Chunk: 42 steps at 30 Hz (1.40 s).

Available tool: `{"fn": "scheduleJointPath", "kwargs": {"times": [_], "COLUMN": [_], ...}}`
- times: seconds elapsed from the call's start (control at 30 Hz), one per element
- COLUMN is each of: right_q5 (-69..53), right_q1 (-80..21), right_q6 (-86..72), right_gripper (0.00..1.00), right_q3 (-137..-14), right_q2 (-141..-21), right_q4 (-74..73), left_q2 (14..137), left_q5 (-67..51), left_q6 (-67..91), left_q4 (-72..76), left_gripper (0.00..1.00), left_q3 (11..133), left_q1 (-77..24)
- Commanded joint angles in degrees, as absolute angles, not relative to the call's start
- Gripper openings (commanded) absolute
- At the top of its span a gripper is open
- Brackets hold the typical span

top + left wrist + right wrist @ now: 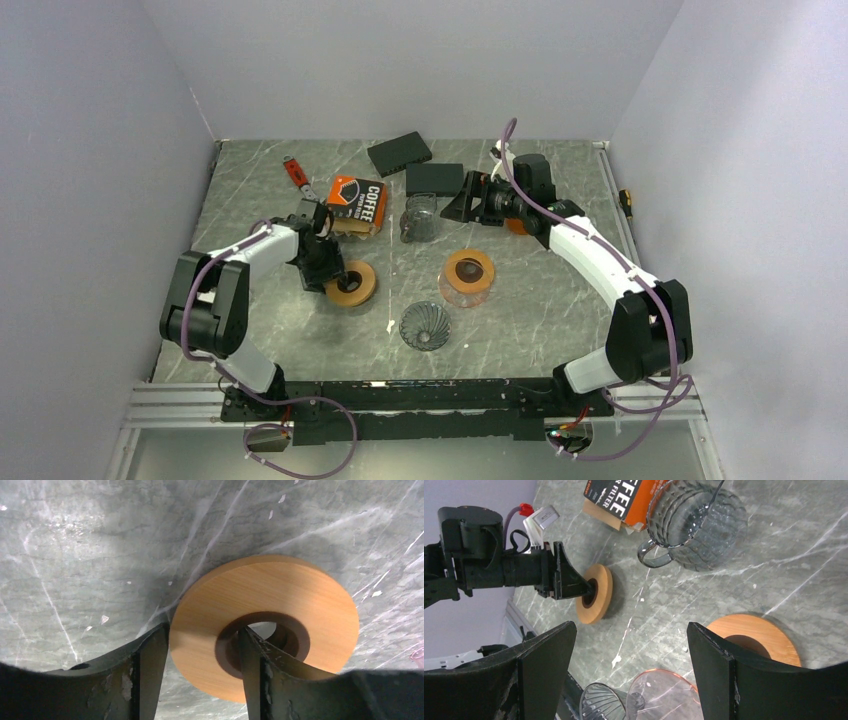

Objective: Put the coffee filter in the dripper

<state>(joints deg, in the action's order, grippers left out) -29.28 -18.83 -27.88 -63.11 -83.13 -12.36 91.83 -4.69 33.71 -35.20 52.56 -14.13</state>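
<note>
An orange-and-black coffee filter box (357,200) (619,500) lies at the back left; no loose filter shows. A ribbed clear glass dripper (425,325) (599,705) sits near the front centre. An orange-tinted glass dripper (460,290) wearing a wooden collar (754,630) stands to its right. My left gripper (335,278) (204,629) is down on a loose wooden ring (368,280) (300,595) (603,587). It is open, with one finger in the hole and the other at the outer rim. My right gripper (455,205) (630,630) hangs open above the table, holding nothing.
A grey glass cup with a handle (420,218) (696,525) stands beside the filter box. Two black boxes (399,153) (434,179) and a red-handled tool (295,172) lie at the back. Walls enclose the marbled table (530,330) on three sides.
</note>
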Motion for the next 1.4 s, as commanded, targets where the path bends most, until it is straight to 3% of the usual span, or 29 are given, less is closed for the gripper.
{"fn": "scheduleJointPath", "kwargs": {"times": [0.0,0.1,0.27,0.77,1.0,1.37], "right_q5": [-31.83,-32.35,-34.6,-41.87,-44.55,-45.56], "right_q1": [-18.63,-18.63,-18.6,-18.76,-24.7,-33.01], "right_q6": [-30.09,-29.93,-30.78,-38.4,-39.69,-49.76], "right_gripper": [0.87,0.87,0.87,0.87,0.87,0.66], "right_q3": [-61.72,-61.25,-60.03,-58.58,-64.51,-68.73], "right_q2": [-80.47,-80.34,-80.38,-81.04,-84.06,-92.94], "right_q4": [-9.05,-9.95,-8.45,-0.59,-2.1,9.05], "left_q2": [93.31,92.75,87.67,73.34,71.24,69.23], "left_q5": [-6.17,-8.41,-8.55,-9.4,-12.89,-13.1], "left_q6": [32.83,31.41,29.51,24.03,17.6,14.26], "left_q4": [-34.62,-34.28,-33.21,-33.55,-30.93,-27.55], "left_gripper": [0.51,0.33,0.26,0.26,0.22,0.25], "left_q3": [53.96,54.08,52.52,61.71,66.98,63.89], "left_q1": [-14.74,-14.9,-15.18,-15.14,-15.17,-15.12]}}
